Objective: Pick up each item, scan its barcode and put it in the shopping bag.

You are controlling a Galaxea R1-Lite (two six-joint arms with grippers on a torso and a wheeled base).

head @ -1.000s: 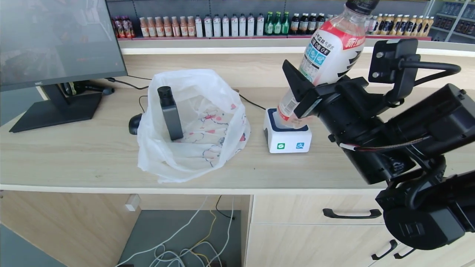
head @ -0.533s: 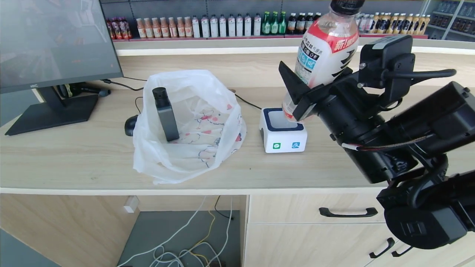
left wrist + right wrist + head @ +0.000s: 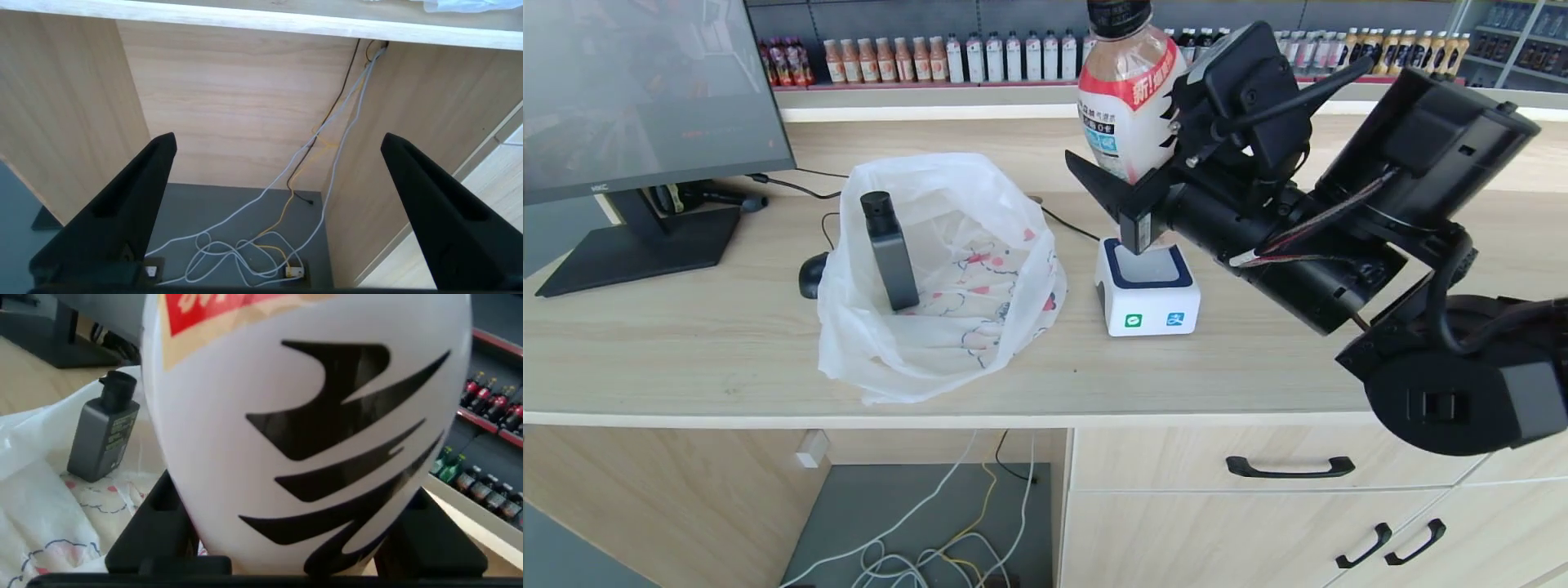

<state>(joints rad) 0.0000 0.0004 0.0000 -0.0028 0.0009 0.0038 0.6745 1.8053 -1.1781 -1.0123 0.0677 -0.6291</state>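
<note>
- Bottle [image 3: 1125, 98]: near upright, long axis vertical, cap up, base just above the scanner [image 3: 1147, 298].
- My right gripper [image 3: 1145, 204] is clamped on its lower body.
- Right wrist view: black label stripes; grey flask [image 3: 102, 429] standing in the shopping bag [image 3: 33, 498].
- Left wrist view: my left gripper [image 3: 276, 143] spread wide below the counter [image 3: 245, 12], cables [image 3: 270, 237] beyond.

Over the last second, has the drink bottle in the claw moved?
Yes. Against the scanner, the bottle has swung upright and shifted left, toward the shopping bag.
</note>
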